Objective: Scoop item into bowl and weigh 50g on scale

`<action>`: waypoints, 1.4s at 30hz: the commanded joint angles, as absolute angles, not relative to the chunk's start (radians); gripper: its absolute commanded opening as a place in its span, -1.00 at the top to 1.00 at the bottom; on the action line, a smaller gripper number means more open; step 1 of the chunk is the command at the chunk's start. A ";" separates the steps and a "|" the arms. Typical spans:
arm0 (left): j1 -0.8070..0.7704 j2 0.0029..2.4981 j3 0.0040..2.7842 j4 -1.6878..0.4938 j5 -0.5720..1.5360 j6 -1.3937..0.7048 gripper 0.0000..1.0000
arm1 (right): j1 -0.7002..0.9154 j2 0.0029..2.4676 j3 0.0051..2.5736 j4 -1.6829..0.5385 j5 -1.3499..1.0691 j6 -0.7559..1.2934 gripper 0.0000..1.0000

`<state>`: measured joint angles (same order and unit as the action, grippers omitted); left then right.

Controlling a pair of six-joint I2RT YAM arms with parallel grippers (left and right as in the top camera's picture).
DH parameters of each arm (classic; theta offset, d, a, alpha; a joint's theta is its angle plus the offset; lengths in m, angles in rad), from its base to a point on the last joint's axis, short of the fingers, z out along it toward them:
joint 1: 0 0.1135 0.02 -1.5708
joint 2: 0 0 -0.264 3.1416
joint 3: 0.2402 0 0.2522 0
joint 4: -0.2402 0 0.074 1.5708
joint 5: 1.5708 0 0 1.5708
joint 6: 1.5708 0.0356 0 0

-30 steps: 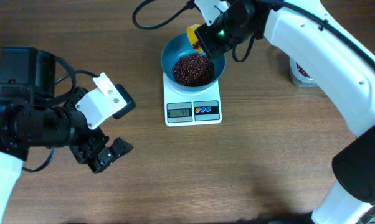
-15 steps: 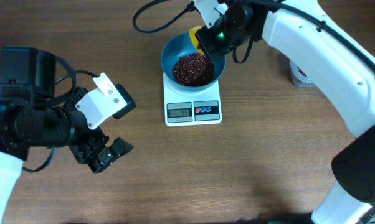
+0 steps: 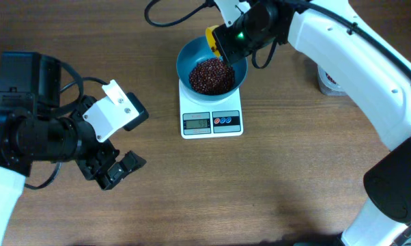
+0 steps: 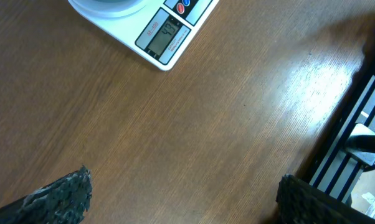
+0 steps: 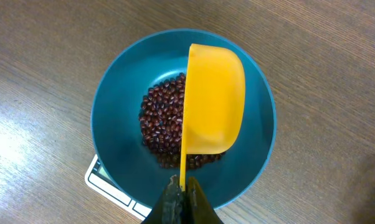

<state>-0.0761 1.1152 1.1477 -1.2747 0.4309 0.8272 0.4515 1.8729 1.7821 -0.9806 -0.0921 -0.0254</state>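
The teal-blue bowl (image 3: 188, 61) stands on the white scale (image 3: 211, 121) and holds a heap of dark red-brown beans (image 3: 211, 75). My right gripper (image 5: 183, 196) is shut on the handle of a yellow scoop (image 5: 215, 99), held turned on its side over the bowl (image 5: 113, 130), above the beans (image 5: 162, 121). In the overhead view the right gripper (image 3: 227, 39) is at the bowl's far rim. My left gripper (image 3: 117, 169) is open and empty, high over the table at the left. The left wrist view shows the scale's display (image 4: 164, 35).
A clear container (image 3: 328, 80) with red beans stands at the right behind the right arm. A black cable (image 3: 171, 17) curves across the table's back edge. In the left wrist view, a dark slatted structure (image 4: 356, 124) lies past the table's edge.
The right gripper and scoop stayed over the bowl's far rim. The left arm has not moved.
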 commanded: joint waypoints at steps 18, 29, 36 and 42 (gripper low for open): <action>-0.076 1.110 1.147 -1.275 0.448 0.839 -0.98 | 0.406 1.863 1.799 -0.989 -0.187 -0.069 0.92; -0.076 1.110 1.147 -1.275 0.448 0.839 -0.98 | -0.173 1.864 1.799 -1.056 -1.005 -0.097 0.92; -0.076 1.110 1.147 -1.275 0.448 0.839 -0.98 | -0.423 1.863 1.799 -1.372 -0.311 -0.258 0.92; -0.076 1.110 1.147 -1.275 0.448 0.839 -0.98 | -0.173 1.863 1.799 -1.301 0.156 -0.246 0.92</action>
<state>-0.0761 1.1145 1.1469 -1.2743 0.4313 0.8272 -0.2615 1.8729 1.7935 -1.3243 -0.0692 -0.2440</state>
